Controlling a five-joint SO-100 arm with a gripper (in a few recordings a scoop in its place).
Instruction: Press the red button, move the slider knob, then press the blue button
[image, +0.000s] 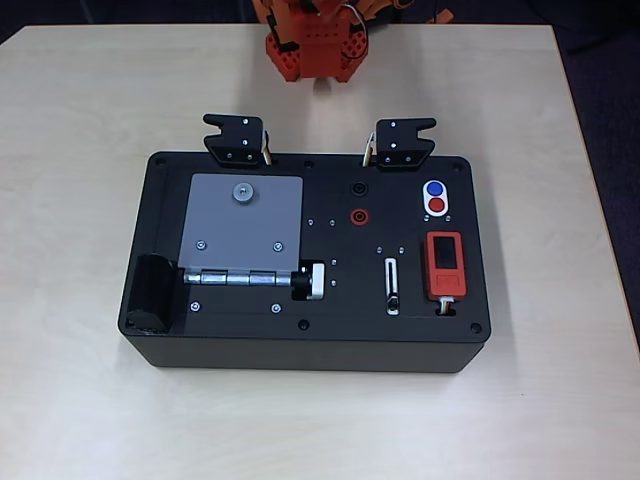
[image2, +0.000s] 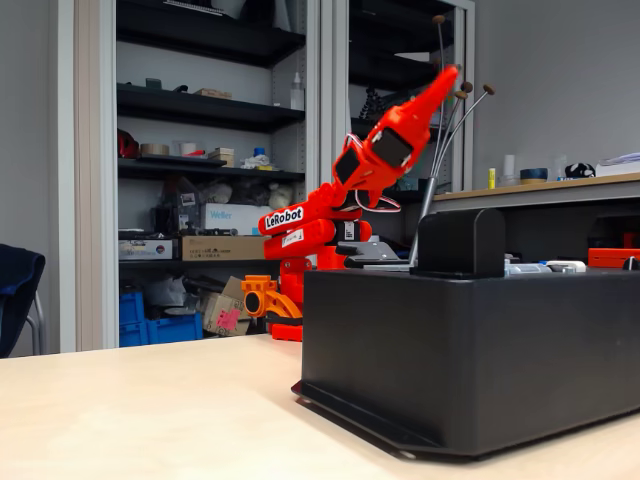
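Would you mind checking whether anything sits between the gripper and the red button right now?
Nothing visible does. The gripper is raised above the black box, and the red button lies uncovered on top, just below the blue button.

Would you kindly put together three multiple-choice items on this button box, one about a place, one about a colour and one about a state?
1. In the overhead view, where does the blue button sit relative to the red button?
A. Directly above it
B. To its left
C. Below it

2. What colour is the hinged plate on the box?
A. Red
B. Grey
C. White

3. Where does the gripper stand in the fixed view?
A. Pressing the red button
B. Raised in the air, clear of the box
C. Resting on the slider knob

Answers:
1 A: both share the white oval, blue uppermost.
2 B: the plate is plain grey.
3 B: it points upward, above and behind the box.
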